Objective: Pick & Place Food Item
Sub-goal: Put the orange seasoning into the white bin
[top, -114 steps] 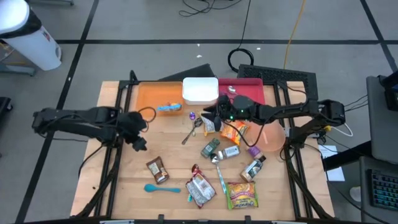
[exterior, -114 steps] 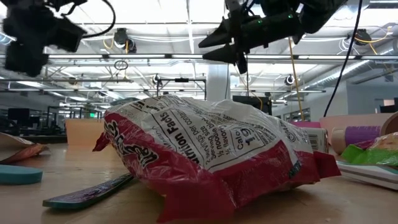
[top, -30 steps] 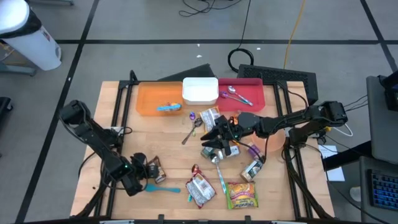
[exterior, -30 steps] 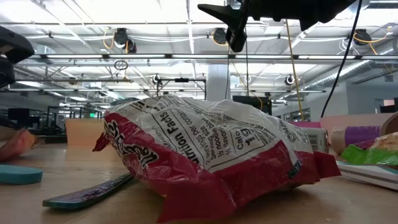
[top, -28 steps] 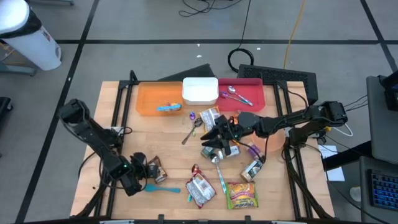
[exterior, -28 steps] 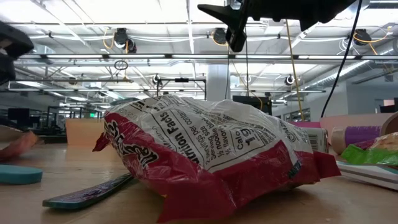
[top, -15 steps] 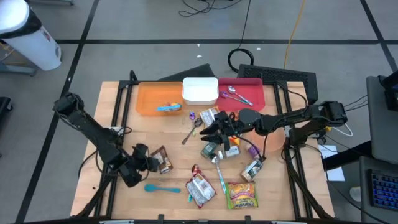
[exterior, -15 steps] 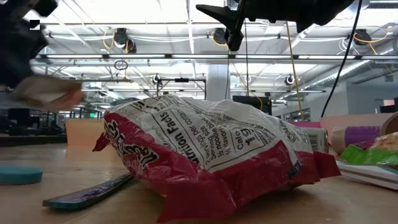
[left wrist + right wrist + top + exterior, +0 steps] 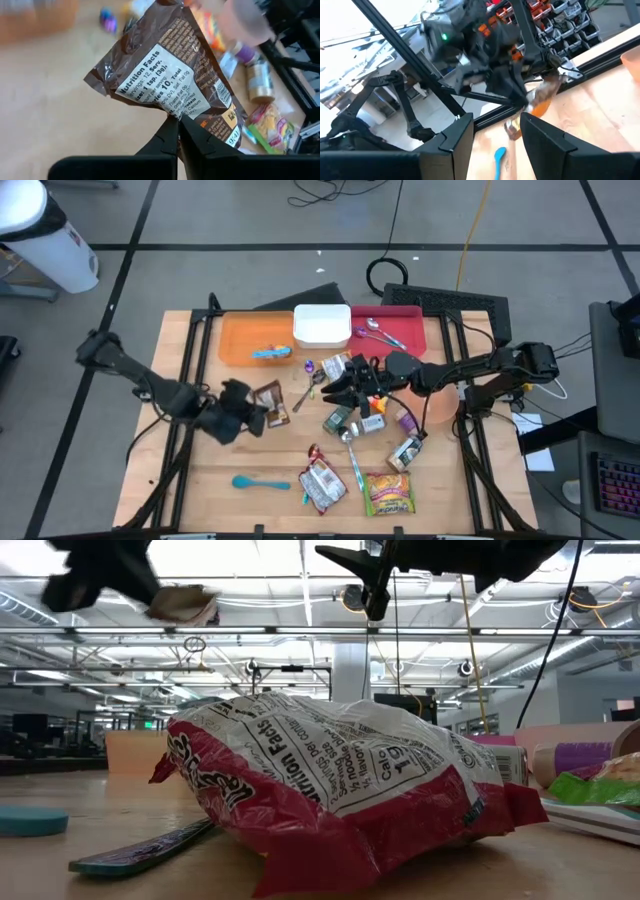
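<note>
Left wrist view: left claw (image 9: 177,131), fingers pinched together on the lower edge of a brown food pouch (image 9: 172,75) with a white nutrition panel; pouch lifted clear of the table (image 9: 50,100).
High view: left claw (image 9: 262,416) over the left-centre of the table (image 9: 200,480), brown food pouch (image 9: 272,402) at its tip, just left of a metal spoon (image 9: 308,391).
Low view: brown food pouch (image 9: 182,602) aloft at upper left.
Right claw (image 9: 330,391): above the cluster of items at table centre, fingers standing apart; whether anything is between them cannot be told. Right wrist view shows its two fingers (image 9: 452,145) separated, nothing visible in the gap.
Rear of table: orange tray (image 9: 235,340) holding a blue item; white container (image 9: 322,325); red tray (image 9: 405,328) with spoons.
Front of table: blue spoon (image 9: 260,482); red-and-white snack bag (image 9: 322,484); metal spoon with a teal handle; yellow-green packet (image 9: 390,494); small bottle (image 9: 407,451).
Right edge: pink bowl (image 9: 440,402).
</note>
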You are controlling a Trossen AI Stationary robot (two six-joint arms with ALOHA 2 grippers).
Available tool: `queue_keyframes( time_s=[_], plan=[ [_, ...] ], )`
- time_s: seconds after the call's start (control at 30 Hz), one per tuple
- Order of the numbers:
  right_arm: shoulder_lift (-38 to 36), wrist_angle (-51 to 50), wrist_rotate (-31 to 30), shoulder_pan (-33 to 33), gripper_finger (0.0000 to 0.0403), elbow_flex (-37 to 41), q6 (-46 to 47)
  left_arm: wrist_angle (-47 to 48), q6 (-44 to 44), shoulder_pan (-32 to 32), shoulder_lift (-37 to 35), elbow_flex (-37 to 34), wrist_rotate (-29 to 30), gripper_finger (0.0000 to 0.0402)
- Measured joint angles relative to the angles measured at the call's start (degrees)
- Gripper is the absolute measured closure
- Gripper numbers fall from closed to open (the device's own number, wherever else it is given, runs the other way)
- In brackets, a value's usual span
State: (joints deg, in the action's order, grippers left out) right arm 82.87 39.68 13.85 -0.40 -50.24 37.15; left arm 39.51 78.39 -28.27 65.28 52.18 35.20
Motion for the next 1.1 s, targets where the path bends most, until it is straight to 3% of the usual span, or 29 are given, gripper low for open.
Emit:
queue_keyframes(
  time_s=[0.37, 0.53, 0.83, 1.1],
  plan=[
    [0.0, 0.0, -0.3, -2.2, 0.0248, 0.0, 10.2, 0.8, -29.6, 11.5, 6.4, 16.6, 0.8, 0.0398],
    [0.0, 2.2, -0.4, -3.7, 0.0248, 0.0, 11.9, 1.5, -38.5, 14.7, 12.1, 22.9, -3.0, 0.0398],
    [-0.1, 3.4, -1.9, -5.3, 0.0248, 0.0, 13.2, 4.1, -42.8, 17.1, 21.3, 29.2, -6.7, 0.0397],
    [-0.1, 1.4, -1.8, -5.6, 0.0248, 0.0, 11.8, 4.3, -43.7, 17.1, 22.7, 30.8, -6.7, 0.0397]
  ],
)
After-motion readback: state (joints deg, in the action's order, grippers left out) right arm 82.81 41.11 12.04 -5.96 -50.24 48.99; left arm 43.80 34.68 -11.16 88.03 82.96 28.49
